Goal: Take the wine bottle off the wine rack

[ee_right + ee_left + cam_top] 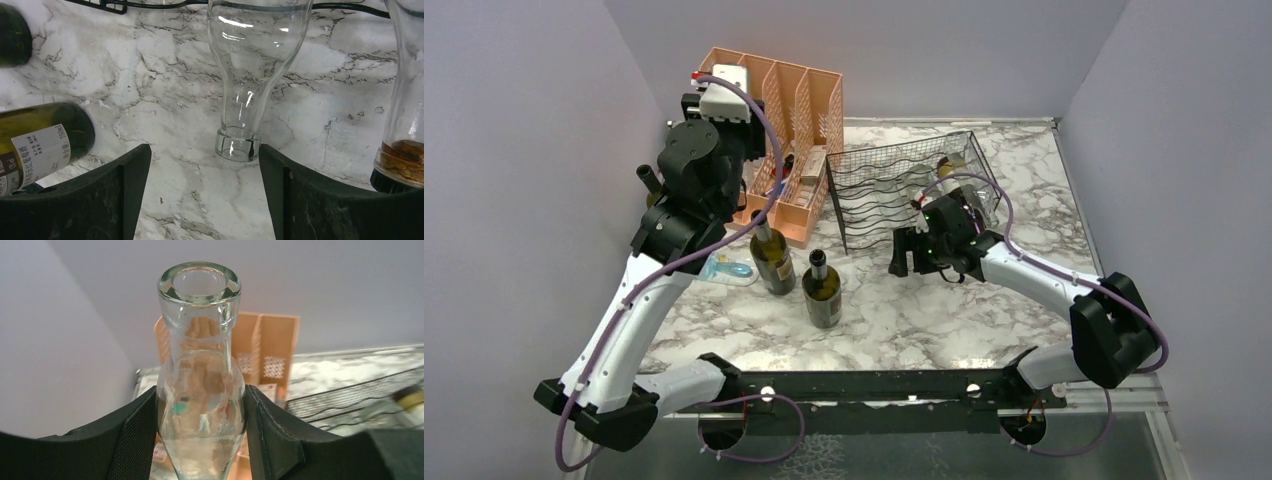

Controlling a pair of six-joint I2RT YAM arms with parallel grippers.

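Right gripper (202,165): open wide, holding nothing, just short of neck of clear glass wine bottle (255,55). Lies seemingly in wine rack (884,170). Smooth, slippery, fragile; grip neck under lip. Beyond, left gripper (200,412): clamped on second clear bottle (200,340).

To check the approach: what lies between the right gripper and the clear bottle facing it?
Only bare marble table, in the right wrist view, between right gripper and clear bottle.

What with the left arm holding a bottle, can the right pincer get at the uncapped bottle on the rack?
Probably yes: the uncapped bottle points its neck at the open right pincer, mouth just ahead of the gap, nothing between. The next bottle lies off to the side.
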